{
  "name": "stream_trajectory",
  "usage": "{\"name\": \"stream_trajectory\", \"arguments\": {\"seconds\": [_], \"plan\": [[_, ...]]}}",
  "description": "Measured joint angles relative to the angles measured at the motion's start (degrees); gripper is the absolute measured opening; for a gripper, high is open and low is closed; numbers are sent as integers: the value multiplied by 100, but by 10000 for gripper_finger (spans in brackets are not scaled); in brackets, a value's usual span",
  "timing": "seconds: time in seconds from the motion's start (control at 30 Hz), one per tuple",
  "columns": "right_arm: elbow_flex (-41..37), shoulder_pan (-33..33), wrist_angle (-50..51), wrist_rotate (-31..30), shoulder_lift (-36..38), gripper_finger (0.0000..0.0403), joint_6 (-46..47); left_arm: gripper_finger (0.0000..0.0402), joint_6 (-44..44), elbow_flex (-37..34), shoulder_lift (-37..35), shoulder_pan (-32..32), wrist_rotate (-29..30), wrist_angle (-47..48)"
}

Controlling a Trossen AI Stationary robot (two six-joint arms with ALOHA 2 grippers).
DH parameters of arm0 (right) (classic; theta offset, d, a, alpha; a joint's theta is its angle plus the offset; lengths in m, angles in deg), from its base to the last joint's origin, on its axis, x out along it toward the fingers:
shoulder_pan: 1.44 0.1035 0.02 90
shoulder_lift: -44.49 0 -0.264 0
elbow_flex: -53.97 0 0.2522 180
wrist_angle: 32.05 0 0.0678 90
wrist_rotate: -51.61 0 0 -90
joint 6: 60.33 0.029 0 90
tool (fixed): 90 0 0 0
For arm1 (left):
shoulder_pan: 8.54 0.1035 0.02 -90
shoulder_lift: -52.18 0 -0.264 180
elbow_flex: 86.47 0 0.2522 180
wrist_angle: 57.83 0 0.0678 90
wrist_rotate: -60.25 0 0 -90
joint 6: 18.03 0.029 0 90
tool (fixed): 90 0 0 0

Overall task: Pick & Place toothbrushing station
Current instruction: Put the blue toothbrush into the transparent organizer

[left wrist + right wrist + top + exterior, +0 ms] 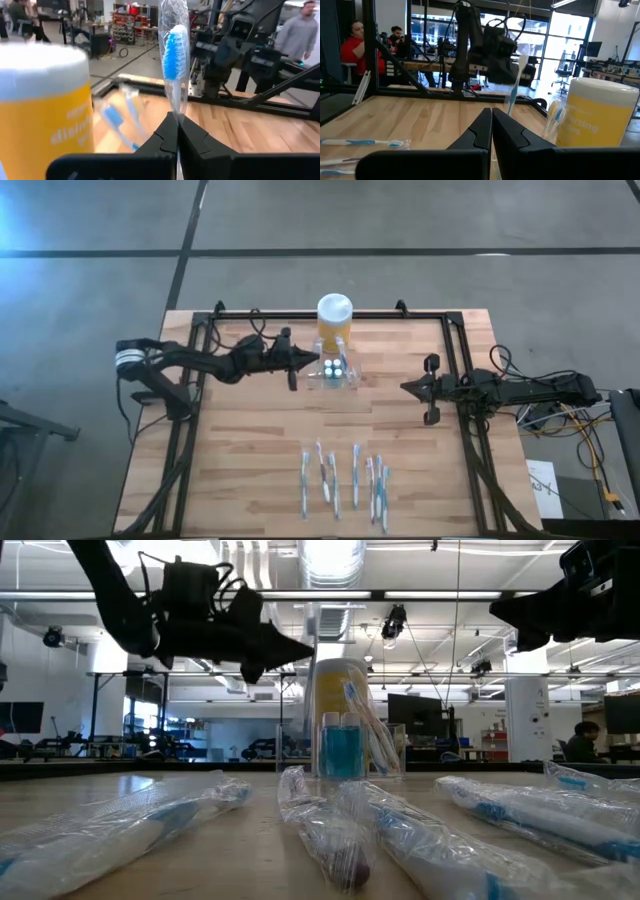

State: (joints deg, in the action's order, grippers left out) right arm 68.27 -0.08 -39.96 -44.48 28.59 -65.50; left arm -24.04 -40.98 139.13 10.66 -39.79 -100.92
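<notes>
The clear toothbrushing station (345, 378) stands on the table's far middle, just in front of the yellow jar with a white lid (334, 315). It holds four small blue bottles (341, 752) and a leaning brush (360, 715). My left gripper (312, 363) is at the station's left side, shut on a wrapped toothbrush with blue bristles (174, 55). My right gripper (405, 388) waits shut and empty to the right of the station. Several wrapped toothbrushes (345, 480) lie flat near the table's near edge. My left gripper pinches the wrapped toothbrush's handle (177, 107) between its two fingertips, through the clear wrapper. The fingers come level from the table's left. The bristle head stands out past the fingertips. The fingers hide the brush's other end.
A black frame (460, 370) runs along the table's left, far and right sides. The wrapped brushes fill the near middle of the low view (330, 830). People show in the room beyond the table (355, 50).
</notes>
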Motion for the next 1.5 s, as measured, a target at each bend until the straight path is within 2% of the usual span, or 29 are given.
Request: {"name": "stream_trajectory", "arguments": {"seconds": [0.13, 0.43, 0.8, 0.93, 1.27, 1.5], "plan": [[0, 0, -10, 0, 1, 8, 0, 2, -50, -123, 370, 0, 268, -315], [4, 0, 161, 7, -7, 8, 20, 2, -23, -125, 957, -2, 374, -517], [4, 0, 125, 4, -2, 8, 1, 3, 35, -112, 1122, -2, 565, -604], [4, 0, 120, 4, 2, 8, 2, 6, -117, -112, 1107, -2, 837, -562], [4, 0, 120, 1, 2, 8, 7, 42, -432, -129, 781, -2, 863, -401], [4, 0, 120, 0, 2, 8, 22, 91, -466, -129, 489, 19, 906, 174]]}}
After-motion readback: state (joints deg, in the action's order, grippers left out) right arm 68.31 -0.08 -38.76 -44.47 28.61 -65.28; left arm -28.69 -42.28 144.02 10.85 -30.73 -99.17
